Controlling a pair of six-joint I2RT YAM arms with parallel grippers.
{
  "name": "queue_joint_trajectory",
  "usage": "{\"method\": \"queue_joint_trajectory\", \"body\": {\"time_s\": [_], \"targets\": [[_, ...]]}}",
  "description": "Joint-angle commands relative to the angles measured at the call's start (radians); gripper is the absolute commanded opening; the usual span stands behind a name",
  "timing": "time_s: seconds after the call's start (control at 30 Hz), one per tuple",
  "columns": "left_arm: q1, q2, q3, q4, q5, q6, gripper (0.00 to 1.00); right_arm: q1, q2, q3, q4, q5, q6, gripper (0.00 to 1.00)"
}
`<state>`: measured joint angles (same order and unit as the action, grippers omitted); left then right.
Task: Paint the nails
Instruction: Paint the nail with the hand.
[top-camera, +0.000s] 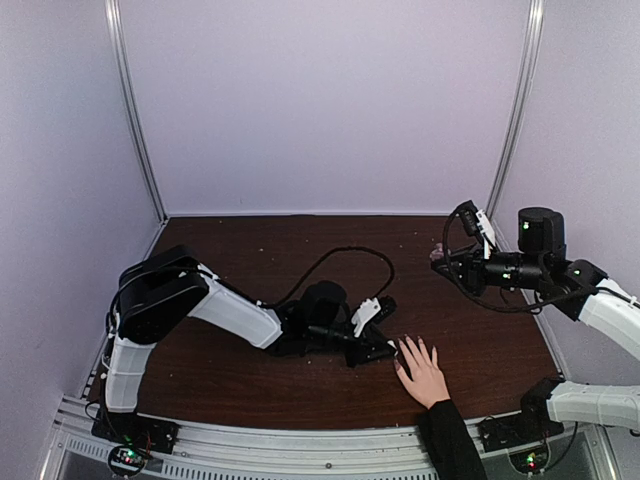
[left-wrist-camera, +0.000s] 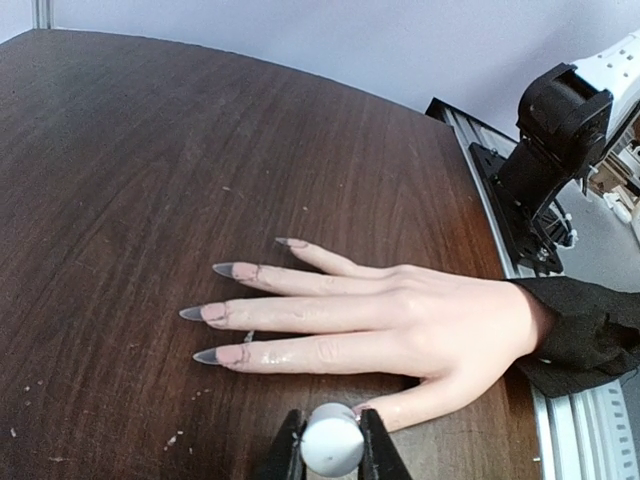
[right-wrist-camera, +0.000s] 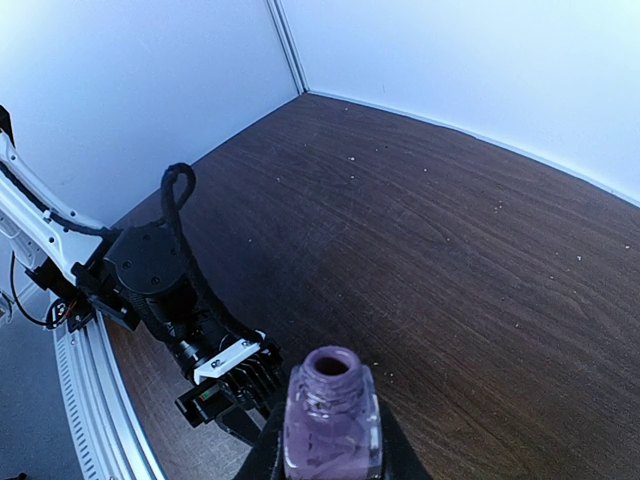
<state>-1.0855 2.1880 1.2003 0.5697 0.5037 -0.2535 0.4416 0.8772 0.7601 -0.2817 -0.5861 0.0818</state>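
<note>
White cap (left-wrist-camera: 332, 438) pinched in left gripper (left-wrist-camera: 331, 462), just beside the hand (left-wrist-camera: 420, 325) | right gripper (right-wrist-camera: 330, 456) clamps open purple polish bottle (right-wrist-camera: 331, 415) | nails (left-wrist-camera: 215, 312) grey-tipped

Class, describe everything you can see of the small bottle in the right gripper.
The bottle is small, square-shouldered clear glass, looking lilac from the polish inside. Its round neck is open, no cap on it. It stands upright, clamped at its sides by the right gripper, held in the air above the dark wooden table, touching nothing else.
</note>
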Motion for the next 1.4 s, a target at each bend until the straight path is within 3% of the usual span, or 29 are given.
{"method": "queue_joint_trajectory", "body": {"time_s": [0.0, 0.43, 0.73, 1.37], "targets": [[0.008, 0.018, 0.018, 0.021, -0.028, 0.003, 0.0, -0.006, -0.01, 0.011, 0.004, 0.015, -0.004, 0.0], [0.025, -0.008, 0.007, 0.008, -0.068, 0.01, 0.0, -0.007, -0.016, 0.012, -0.003, 0.016, -0.004, 0.0], [0.021, -0.079, -0.07, 0.093, -0.067, 0.006, 0.0, -0.006, -0.019, 0.01, 0.0, 0.013, -0.001, 0.0], [-0.006, -0.033, -0.041, 0.096, 0.028, 0.005, 0.0, -0.006, -0.014, 0.013, 0.003, 0.009, -0.002, 0.0]]}}
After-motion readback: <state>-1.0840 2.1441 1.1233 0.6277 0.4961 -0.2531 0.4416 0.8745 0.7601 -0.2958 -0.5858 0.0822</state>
